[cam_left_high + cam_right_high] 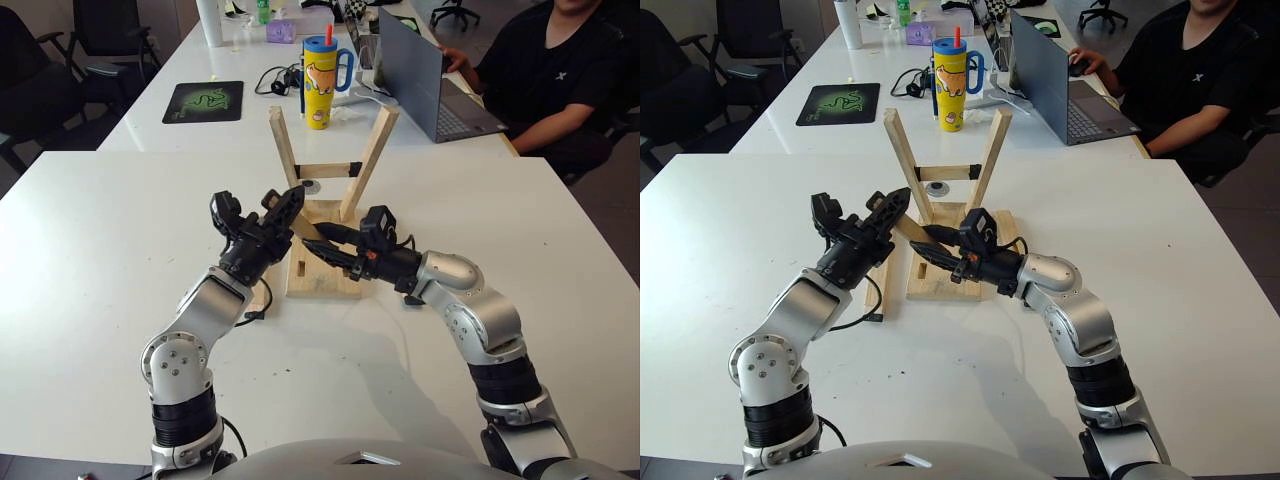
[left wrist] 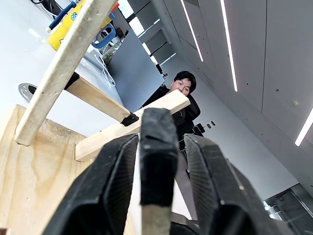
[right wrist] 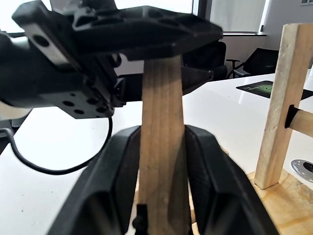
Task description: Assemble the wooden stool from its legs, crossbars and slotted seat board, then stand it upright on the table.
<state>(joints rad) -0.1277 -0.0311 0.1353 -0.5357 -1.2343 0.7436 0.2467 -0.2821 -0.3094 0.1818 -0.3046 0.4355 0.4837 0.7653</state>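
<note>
The left pincer point(image 2: 156, 147) and the right pincer point(image 3: 161, 136) both grasp the loose crossbar point(image 3: 162, 98), which is tilted over the seat board point(image 1: 940, 285) on the table point(image 1: 1160, 250). I think the crossbar's end should first line up with its slot, then be pressed in straight.

Pale wood seat board point(image 1: 322, 278) flat on bench point(image 1: 100, 250) — two legs point(image 1: 368, 160) upright in it, splayed, joined by crossbar point(image 1: 325, 170) — loose crossbar point(image 3: 161, 147) tilted over board.
</note>
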